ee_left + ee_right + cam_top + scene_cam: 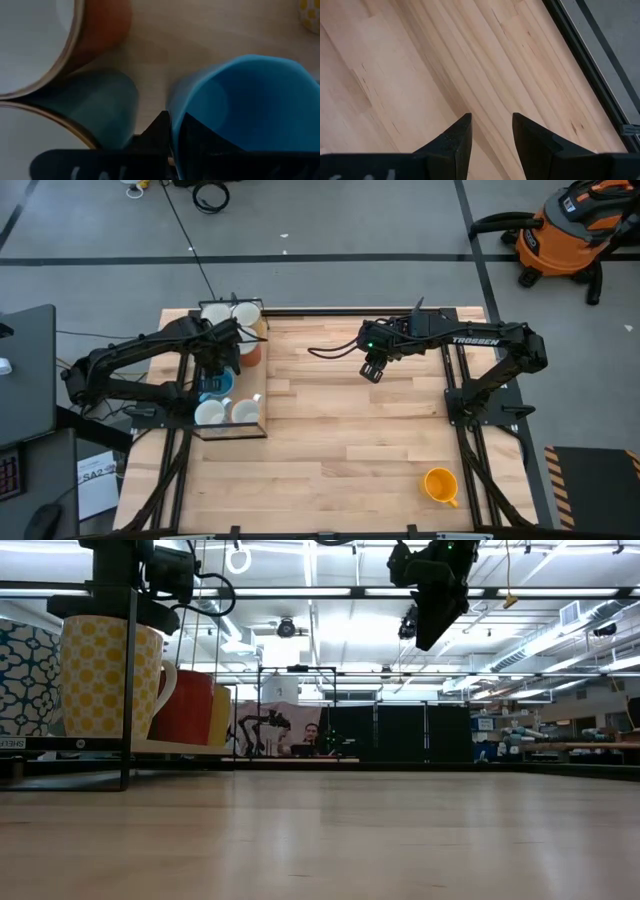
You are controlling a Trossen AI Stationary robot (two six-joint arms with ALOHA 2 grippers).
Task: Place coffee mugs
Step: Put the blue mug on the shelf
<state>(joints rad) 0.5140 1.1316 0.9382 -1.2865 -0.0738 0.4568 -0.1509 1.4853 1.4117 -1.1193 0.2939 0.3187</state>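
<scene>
A light blue mug (250, 100) sits upright among other coffee mugs in the rack (262, 405) at the table's left, and my left gripper (222, 368) is shut on it from above. Around it stand an orange mug (107, 25), a teal mug (100, 105), white mugs (215, 313) and pale ones (243, 412). The low view shows a yellow-dotted mug (100, 675) and a blue-and-white patterned one (25, 680) on the rack. My right gripper (490, 125) hovers open above the bare table middle (373, 370). An orange-yellow mug (440, 485) sits alone near the table's front right. My left gripper (172, 127) holds the light blue mug by its wall at the rim (175, 100). One finger (200, 137) is inside the mug and the other (157, 132) outside it. The fingers point straight down. The mug stays upright; whether its base rests on the rack I cannot tell.
The rack has open dark end frames and a wooden base, and its mugs stand close together. The wooden tabletop (340, 440) stretches to the right of the rack. An orange shop vacuum (575, 230) stands on the floor beyond the far right corner.
</scene>
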